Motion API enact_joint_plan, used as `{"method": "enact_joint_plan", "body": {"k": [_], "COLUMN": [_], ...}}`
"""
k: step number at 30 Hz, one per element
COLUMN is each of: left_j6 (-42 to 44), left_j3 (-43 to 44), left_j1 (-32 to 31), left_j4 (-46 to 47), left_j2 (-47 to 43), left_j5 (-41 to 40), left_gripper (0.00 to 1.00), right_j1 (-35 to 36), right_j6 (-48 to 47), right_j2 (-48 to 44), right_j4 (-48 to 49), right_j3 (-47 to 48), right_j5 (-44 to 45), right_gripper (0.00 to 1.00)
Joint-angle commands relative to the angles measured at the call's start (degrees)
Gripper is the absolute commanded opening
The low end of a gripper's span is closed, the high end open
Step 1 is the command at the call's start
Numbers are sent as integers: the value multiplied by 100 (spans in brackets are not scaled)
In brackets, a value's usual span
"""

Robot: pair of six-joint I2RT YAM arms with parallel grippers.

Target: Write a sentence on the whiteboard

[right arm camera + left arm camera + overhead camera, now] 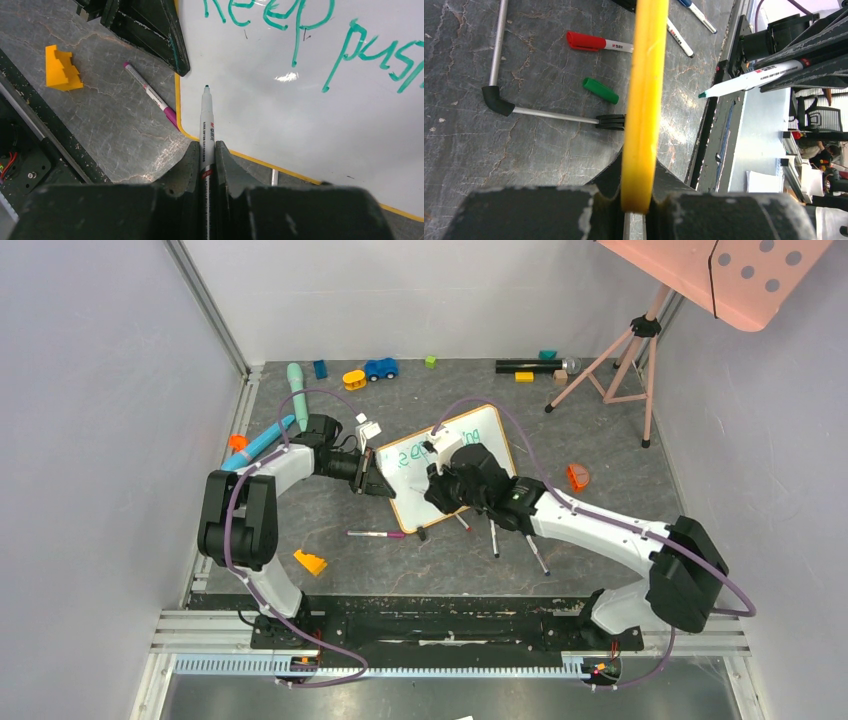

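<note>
The whiteboard [482,437], white with a yellow-orange frame, stands tilted at the table's middle. My left gripper [376,480] is shut on its left frame edge [644,90], which runs straight up between the jaws [638,172]. My right gripper [206,150] is shut on a green marker [206,117], tip uncapped and pointing at the board's lower left [310,130], below the writing. Whether the tip touches the board I cannot tell. The sentence [300,30] reads "Keep" and "pus" in green, then runs out of frame. The marker [754,80] also shows beyond the frame.
A purple-capped marker [150,95] lies beside the board's corner, an orange stepped block [61,74] nearer the arm bases. A green cap [600,90], a red marker [596,44] and more pens [493,538] lie below the board. Toys [380,368] and a tripod [620,360] stand at the back.
</note>
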Motion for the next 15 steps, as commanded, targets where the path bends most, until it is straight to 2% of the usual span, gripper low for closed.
{"method": "enact_joint_plan", "body": {"k": [1, 15], "left_j6": [293, 339], "left_j3": [-152, -139], "left_j1": [-232, -231], "left_j4": [-432, -470], "left_j2": [335, 335], "left_j5": [-665, -616], "left_gripper": [2, 2], "right_j1": [79, 142], "right_j6": [-134, -140], "right_j2": [181, 568], "right_j4": [144, 15], "right_j3": [410, 713], "right_j5": [151, 372], "right_gripper": [0, 0]}}
